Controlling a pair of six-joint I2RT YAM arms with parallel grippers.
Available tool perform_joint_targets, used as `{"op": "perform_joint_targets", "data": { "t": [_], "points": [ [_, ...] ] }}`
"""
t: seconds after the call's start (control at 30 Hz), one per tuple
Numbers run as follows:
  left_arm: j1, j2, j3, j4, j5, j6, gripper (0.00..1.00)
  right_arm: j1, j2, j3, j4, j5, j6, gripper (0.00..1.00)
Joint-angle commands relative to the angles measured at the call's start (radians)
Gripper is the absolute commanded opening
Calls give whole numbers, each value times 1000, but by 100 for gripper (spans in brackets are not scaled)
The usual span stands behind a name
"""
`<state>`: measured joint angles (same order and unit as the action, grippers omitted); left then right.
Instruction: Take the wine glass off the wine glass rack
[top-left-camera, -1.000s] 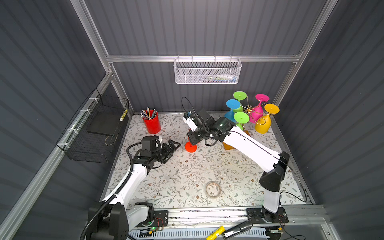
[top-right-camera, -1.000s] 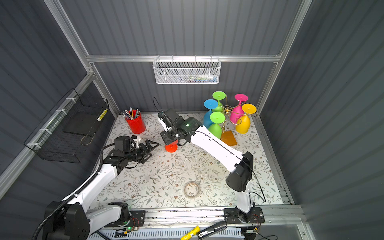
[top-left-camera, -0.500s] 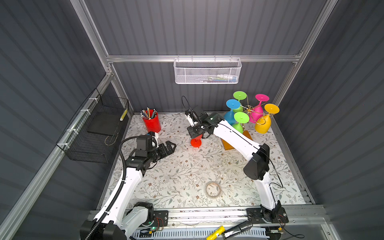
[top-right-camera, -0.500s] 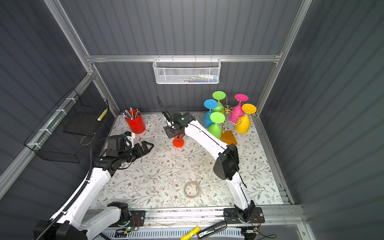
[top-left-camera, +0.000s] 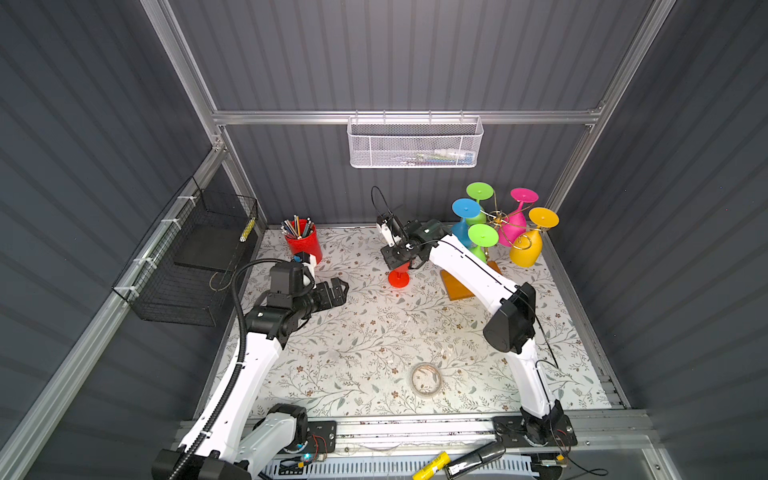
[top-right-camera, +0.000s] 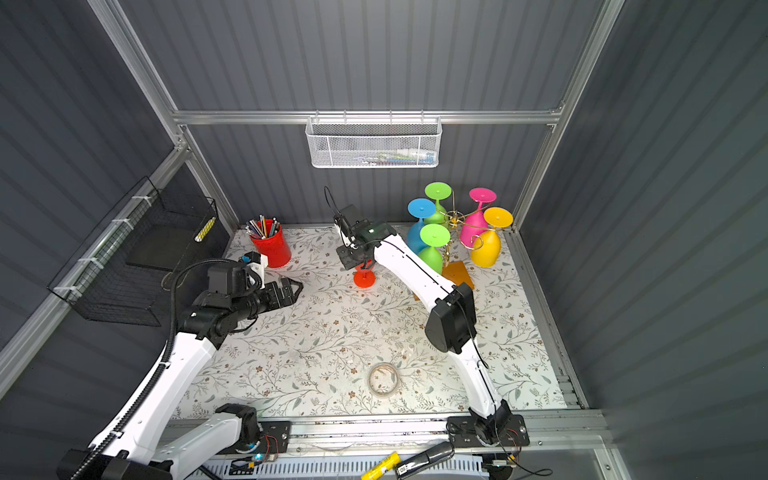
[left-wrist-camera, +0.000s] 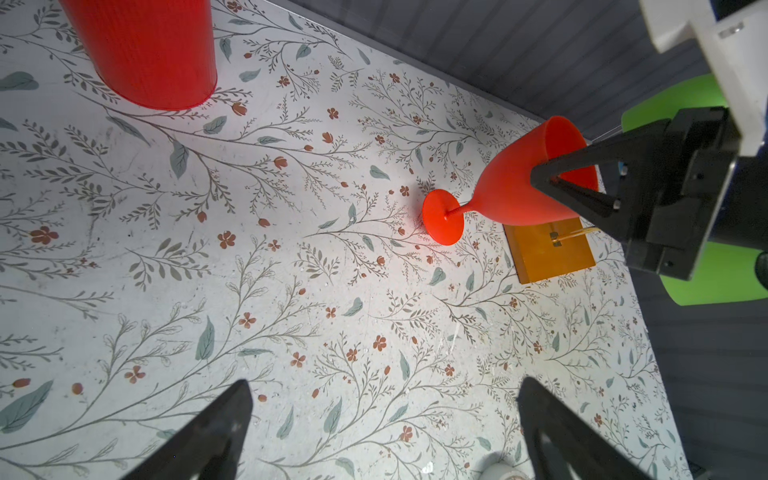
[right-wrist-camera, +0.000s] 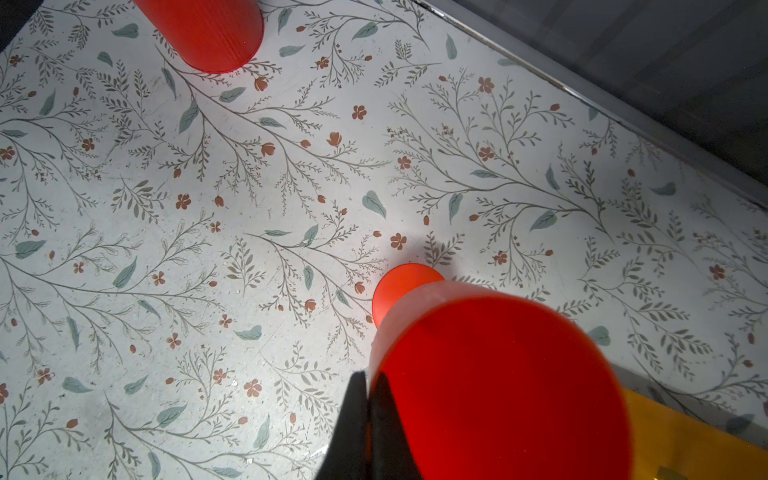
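The right fingers (left-wrist-camera: 602, 151) pinch the red plastic wine glass (left-wrist-camera: 511, 187) by its rim, stem down toward the desk (left-wrist-camera: 291, 291); the left fingers (left-wrist-camera: 216, 432) spread wide.

In both top views the right gripper (top-left-camera: 403, 261) covers the bowl of the red wine glass (top-left-camera: 398, 279), and the right arm (top-left-camera: 469, 266) hides part of the wine glass rack (top-left-camera: 455, 289) at its base. In the right wrist view that bowl runs past the view's edge, as does the red pencil cup (right-wrist-camera: 203, 29). What lies in the white mesh basket (top-left-camera: 415, 145) is too small to tell.
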<state>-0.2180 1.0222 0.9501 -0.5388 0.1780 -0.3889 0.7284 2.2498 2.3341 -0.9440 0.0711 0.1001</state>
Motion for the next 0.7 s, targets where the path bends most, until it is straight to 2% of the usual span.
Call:
{"op": "perform_joint_targets", "data": {
  "t": [0.0, 0.3, 0.5, 0.67],
  "points": [
    [-25, 22, 27, -25, -33, 41, 100, -6, 24, 24, 16, -18, -26, 0],
    [-135, 67, 31, -8, -159, 36, 100, -9, 55, 20, 36, 12, -52, 0],
    [-150, 79, 27, 3, -178, 22, 100, -10, 63, 2, 68, 44, -78, 0],
    [-153, 79, 26, 4, -181, 18, 100, -32, 80, 34, 79, 7, -93, 0]
  ]
}}
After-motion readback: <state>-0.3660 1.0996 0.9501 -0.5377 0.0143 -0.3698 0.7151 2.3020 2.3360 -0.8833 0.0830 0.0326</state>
